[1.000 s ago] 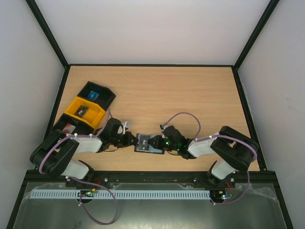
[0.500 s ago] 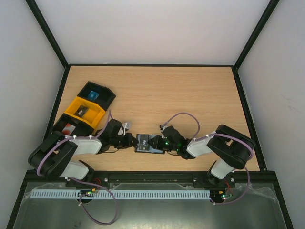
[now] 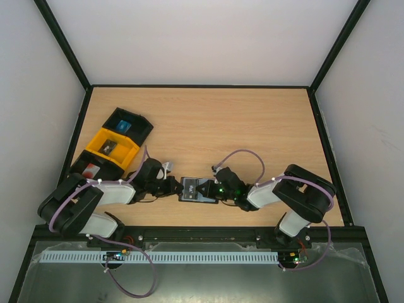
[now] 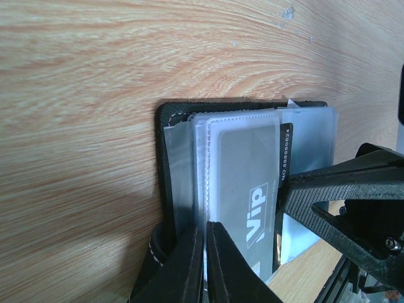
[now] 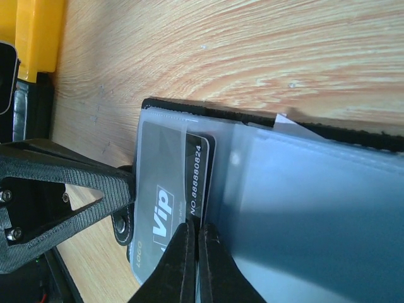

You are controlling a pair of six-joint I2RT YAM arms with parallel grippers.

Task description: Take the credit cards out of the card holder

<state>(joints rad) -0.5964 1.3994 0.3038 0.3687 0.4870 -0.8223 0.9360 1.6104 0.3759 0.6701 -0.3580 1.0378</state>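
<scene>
Lying open on the wood-grain table (image 3: 221, 120), near its front edge, the black stitched card holder (image 3: 192, 189) shows glossy clear sleeves (image 4: 189, 164). At its left edge the left gripper (image 4: 205, 265) is pinched tight on the holder. From the right, the right gripper (image 5: 192, 259) is clamped on the bared dark strip of a flat grey credit card (image 5: 167, 189) (printed "VIP").

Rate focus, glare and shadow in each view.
Top external: evenly lit, sharp, though the card holder looks tiny. Left wrist: left gripper blurred up close, grey card legible behind a hazy sleeve, soft shadow on the table. Right wrist: right gripper blurred, near sleeve bluish and washed out.
</scene>
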